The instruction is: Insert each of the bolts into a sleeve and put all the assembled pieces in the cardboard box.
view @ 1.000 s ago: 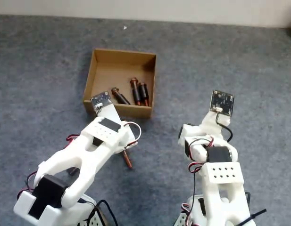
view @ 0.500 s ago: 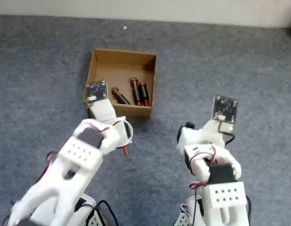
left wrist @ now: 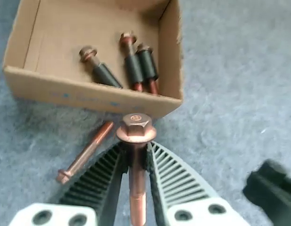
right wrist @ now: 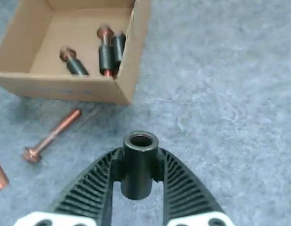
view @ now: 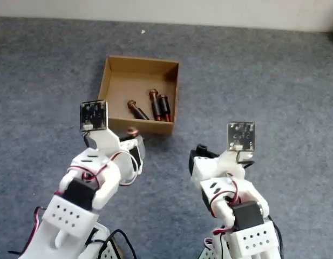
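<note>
Left claw point(left wrist: 135, 146) clamps a bolt point(left wrist: 136, 129) just beside the cardboard box point(left wrist: 95, 96). Right claw point(right wrist: 139, 153) grips a sleeve point(right wrist: 138, 179) near it

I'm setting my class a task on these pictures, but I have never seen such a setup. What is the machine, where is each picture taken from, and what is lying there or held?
These are two white robot arms, a left arm and a right arm, each ending in a two-fingered gripper. The high view looks down from a fixed camera; the other two come from a camera on each arm's wrist. On the grey carpet stands a cardboard box with three assembled pieces inside, bolts pushed into sleeves. One loose bolt lies beside the box. The left gripper is shut on a copper bolt; the right gripper is shut on an empty black sleeve.
</note>
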Controlling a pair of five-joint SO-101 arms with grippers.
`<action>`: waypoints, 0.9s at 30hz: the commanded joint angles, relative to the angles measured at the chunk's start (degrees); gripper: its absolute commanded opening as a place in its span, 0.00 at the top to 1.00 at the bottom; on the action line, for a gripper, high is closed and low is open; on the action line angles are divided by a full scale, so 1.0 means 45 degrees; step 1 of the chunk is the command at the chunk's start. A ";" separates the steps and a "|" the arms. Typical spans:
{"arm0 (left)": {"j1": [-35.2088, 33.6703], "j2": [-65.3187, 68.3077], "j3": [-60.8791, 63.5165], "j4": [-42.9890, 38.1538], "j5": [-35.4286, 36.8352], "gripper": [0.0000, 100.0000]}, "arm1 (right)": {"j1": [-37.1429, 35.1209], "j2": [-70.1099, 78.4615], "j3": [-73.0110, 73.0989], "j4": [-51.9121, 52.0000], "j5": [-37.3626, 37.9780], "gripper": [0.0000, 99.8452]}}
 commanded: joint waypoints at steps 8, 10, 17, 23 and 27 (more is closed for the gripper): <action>0.0264 -0.2549 -0.0068 0.0039 -0.1446 1.00 | -0.1553 -0.2764 0.1006 -0.0127 0.0703 1.00; 0.0283 -0.2999 -0.0068 0.0039 -0.1641 1.00 | -0.1768 -0.3331 0.1358 -0.0147 0.0879 1.00; 0.0303 -0.4523 0.0264 0.0039 -0.2540 1.00 | -0.2706 -0.4991 0.2178 -0.0147 0.0938 1.00; 0.1162 -0.6730 0.1416 0.0039 -0.3243 1.00 | -0.3057 -0.5050 0.2315 -0.0147 0.0938 1.00; 0.1768 -0.8645 0.2120 0.0039 -0.3243 1.00 | -0.3057 -0.5050 0.2335 -0.0147 0.0957 1.00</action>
